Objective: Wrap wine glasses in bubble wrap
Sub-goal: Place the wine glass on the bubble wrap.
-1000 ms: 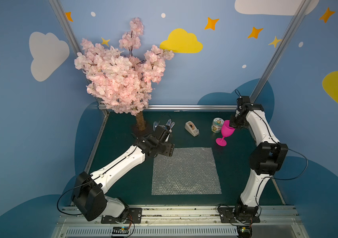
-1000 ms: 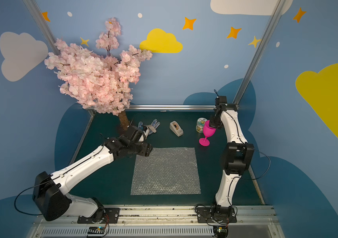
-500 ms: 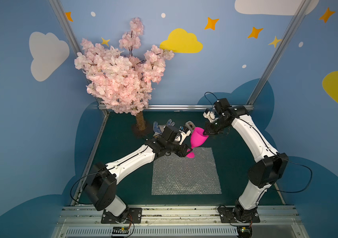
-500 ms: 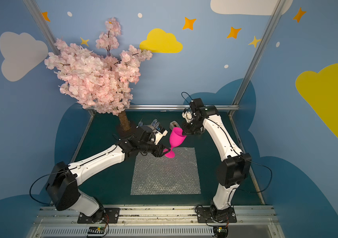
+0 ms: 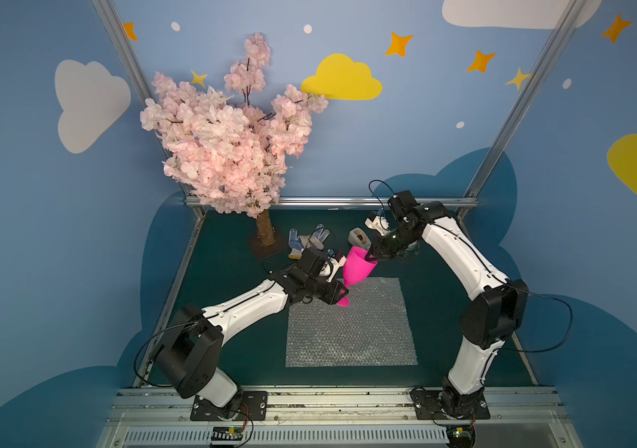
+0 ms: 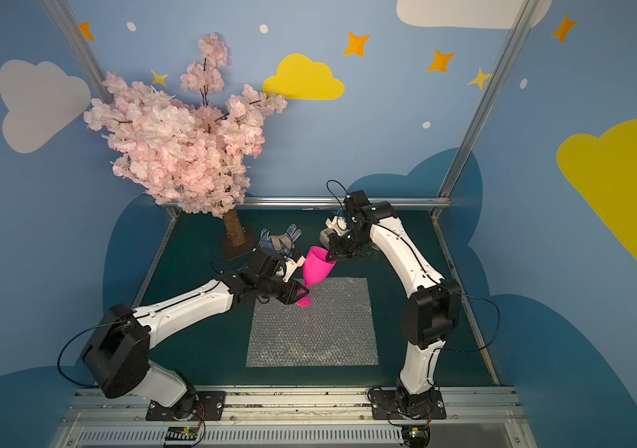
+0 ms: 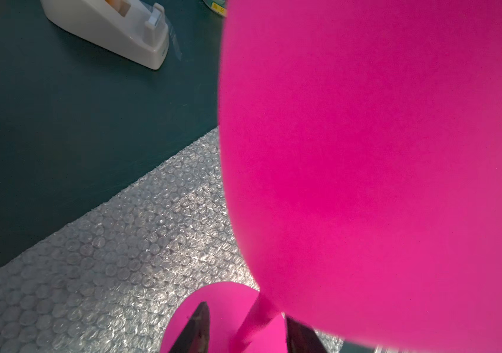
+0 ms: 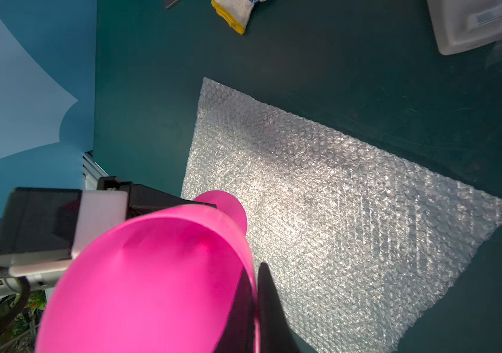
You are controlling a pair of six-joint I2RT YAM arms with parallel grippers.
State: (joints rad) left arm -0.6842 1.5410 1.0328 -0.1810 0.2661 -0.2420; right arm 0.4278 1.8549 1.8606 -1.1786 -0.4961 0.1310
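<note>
Right gripper (image 5: 370, 254): closed on the rim of the pink goblet (image 5: 357, 267), one finger (image 8: 266, 299) seen outside the bowl wall in the right wrist view. Left gripper (image 7: 245, 314): partly open, its fingers set either side of the stem just above the foot, a gap still showing on one side. The goblet is held aloft, tilted with its rim toward 1 o'clock, over the 11 o'clock corner of the bubble wrap (image 5: 348, 329), which lies flat at table centre. A second ago the goblet stood upright at 1 o'clock by the back rail, and the left arm was drawn back with wider jaws. The left arm is stretched from its 7 o'clock base toward centre. The right arm is arched from its 5 o'clock base, forearm angled down toward 9 o'clock. Tape dispenser (image 5: 359, 237) noted at 12 o'clock.
</note>
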